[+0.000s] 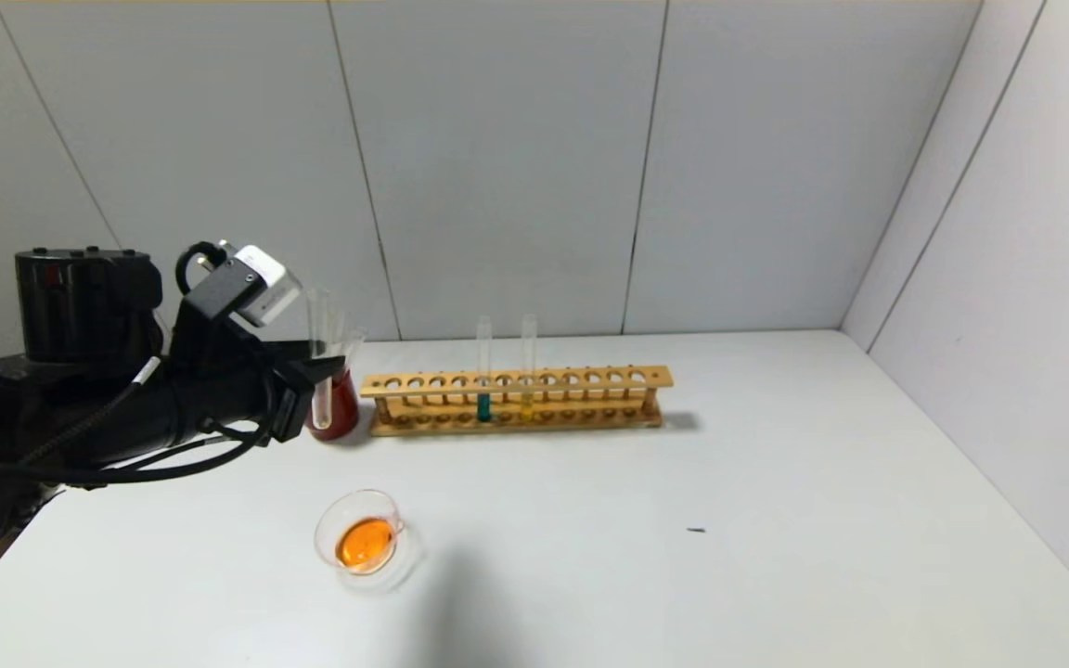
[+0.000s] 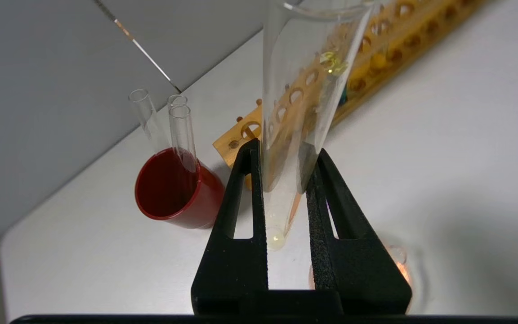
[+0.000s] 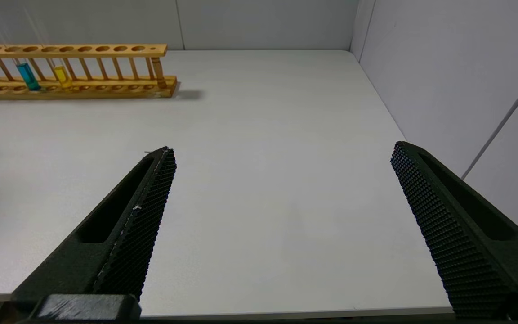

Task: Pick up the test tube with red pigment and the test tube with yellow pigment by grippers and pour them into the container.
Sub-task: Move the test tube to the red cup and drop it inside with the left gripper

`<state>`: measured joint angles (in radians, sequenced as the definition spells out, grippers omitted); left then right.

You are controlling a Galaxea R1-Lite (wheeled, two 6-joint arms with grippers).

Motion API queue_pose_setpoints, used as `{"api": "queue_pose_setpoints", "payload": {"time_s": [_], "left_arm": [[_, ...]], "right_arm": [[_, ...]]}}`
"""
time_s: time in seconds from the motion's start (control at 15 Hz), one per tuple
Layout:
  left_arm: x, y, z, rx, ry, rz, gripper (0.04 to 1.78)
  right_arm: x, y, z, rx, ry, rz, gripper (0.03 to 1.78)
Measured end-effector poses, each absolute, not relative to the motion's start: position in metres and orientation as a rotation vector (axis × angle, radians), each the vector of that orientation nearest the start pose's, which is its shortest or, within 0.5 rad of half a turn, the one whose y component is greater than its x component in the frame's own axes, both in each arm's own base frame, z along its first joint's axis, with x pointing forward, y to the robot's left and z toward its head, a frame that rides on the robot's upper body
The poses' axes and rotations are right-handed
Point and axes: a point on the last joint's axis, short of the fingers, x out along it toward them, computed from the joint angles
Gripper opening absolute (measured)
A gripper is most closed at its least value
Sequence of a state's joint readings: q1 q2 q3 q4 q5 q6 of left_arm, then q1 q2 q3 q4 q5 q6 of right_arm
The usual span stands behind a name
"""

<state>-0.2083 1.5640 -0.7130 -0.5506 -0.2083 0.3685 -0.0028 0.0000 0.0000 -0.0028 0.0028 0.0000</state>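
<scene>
My left gripper (image 1: pixel 314 394) is shut on a clear test tube (image 1: pixel 320 362) and holds it upright just in front of the dark red cup (image 1: pixel 338 408). In the left wrist view the tube (image 2: pixel 295 90) stands between the fingers of the gripper (image 2: pixel 286 150), with only a pale yellowish drop at its round bottom. The container (image 1: pixel 363 536) sits on the table nearer me, with orange liquid in it; a finger mostly hides it in the left wrist view (image 2: pixel 398 261). A second yellow-liquid tube (image 1: pixel 527 371) stands in the rack. No tube with red liquid shows. My right gripper (image 3: pixel 283 148) is open, empty, above bare table.
The wooden rack (image 1: pixel 590 380) lies across the back of the table and also holds a teal-liquid tube (image 1: pixel 483 371). The dark red cup (image 2: pixel 169 189) holds empty tubes (image 2: pixel 182 135). A small dark speck (image 1: pixel 697 531) lies mid-table. Walls close the back and right.
</scene>
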Motion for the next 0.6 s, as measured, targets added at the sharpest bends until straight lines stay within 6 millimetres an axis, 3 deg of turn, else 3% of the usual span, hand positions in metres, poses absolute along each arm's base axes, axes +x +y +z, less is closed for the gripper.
{"api": "queue_pose_setpoints", "payload": {"time_s": [0.33,0.6], "left_arm": [[0.292,-0.026,0.196,0.204,0.186,-0.314,0.31],[0.324,-0.011,0.186,0.139,0.179,-0.269,0.31]], "right_arm": [[-0.023,0.0,0.076,0.0,-0.003,-0.001,1.75],[-0.023,0.0,0.076,0.0,-0.003,0.0,1.75]]}}
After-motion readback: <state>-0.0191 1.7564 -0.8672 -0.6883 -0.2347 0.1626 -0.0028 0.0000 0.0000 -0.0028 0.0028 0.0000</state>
